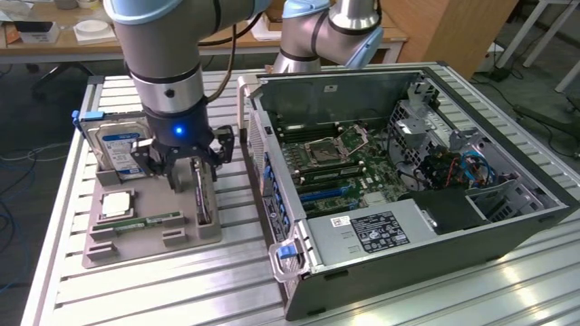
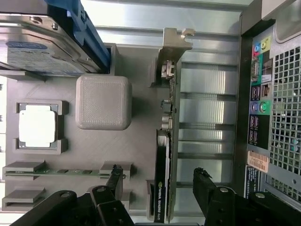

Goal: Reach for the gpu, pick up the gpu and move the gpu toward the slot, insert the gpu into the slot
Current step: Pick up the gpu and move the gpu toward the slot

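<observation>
Status: reach step nearly complete, grasp not made

- Hand (image 1: pixel 186 171) is down over the grey fixture tray (image 1: pixel 159 204), jaws released and spread wide. In the wrist view one of the fingers (image 2: pixel 114 179) sits on each side of the gpu, with a gap showing on both sides; no contact that I can see
- The gpu (image 2: pixel 167 141) stands on edge in its holder on the tray, bracket end pointing away from the hand. Not lifted
- The slot (image 1: pixel 319 195), a blue strip on the green motherboard (image 1: pixel 363 170) inside the open computer case (image 1: pixel 408 258), has nothing in it. Left to do: grip, lift, carry, insert

Surface: ribbed metal worktop (image 1: pixel 163 292), tray on the exterior view's left, case lying open just beside it on the right. The tray also carries a blue-labelled hard drive (image 1: pixel 118 149), a square processor chip (image 1: pixel 118 204) and a green memory stick (image 1: pixel 145 222)

Room: wooden desk (image 1: pixel 54 47) with small clutter behind, a second grey arm (image 1: pixel 313 34) behind the case, cables on the floor at both edges
</observation>
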You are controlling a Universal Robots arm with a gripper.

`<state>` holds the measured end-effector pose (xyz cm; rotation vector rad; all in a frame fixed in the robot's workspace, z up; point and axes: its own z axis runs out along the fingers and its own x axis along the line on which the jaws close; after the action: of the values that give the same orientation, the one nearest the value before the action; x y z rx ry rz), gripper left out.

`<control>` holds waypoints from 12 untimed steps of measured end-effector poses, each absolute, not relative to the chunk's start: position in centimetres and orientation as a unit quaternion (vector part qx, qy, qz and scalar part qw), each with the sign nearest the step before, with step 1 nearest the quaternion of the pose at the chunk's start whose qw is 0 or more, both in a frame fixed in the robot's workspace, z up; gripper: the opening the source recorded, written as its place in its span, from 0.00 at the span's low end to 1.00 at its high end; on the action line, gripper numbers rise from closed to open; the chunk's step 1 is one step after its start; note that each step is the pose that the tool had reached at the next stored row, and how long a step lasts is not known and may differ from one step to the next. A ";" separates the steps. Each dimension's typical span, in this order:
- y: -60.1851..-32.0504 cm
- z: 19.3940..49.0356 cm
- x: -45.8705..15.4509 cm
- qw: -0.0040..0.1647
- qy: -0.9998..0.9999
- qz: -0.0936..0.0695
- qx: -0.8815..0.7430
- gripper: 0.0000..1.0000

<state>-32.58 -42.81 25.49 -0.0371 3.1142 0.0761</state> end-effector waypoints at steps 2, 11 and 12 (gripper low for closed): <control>-42.8 25.4 -32.4 0.013 1.000 0.024 -0.012 0.71; -42.7 24.8 -32.0 0.014 1.000 0.024 0.009 0.71; -42.7 24.7 -32.0 0.014 1.000 0.024 0.010 0.71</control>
<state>-32.01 -42.72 24.70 0.0298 3.1133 0.0751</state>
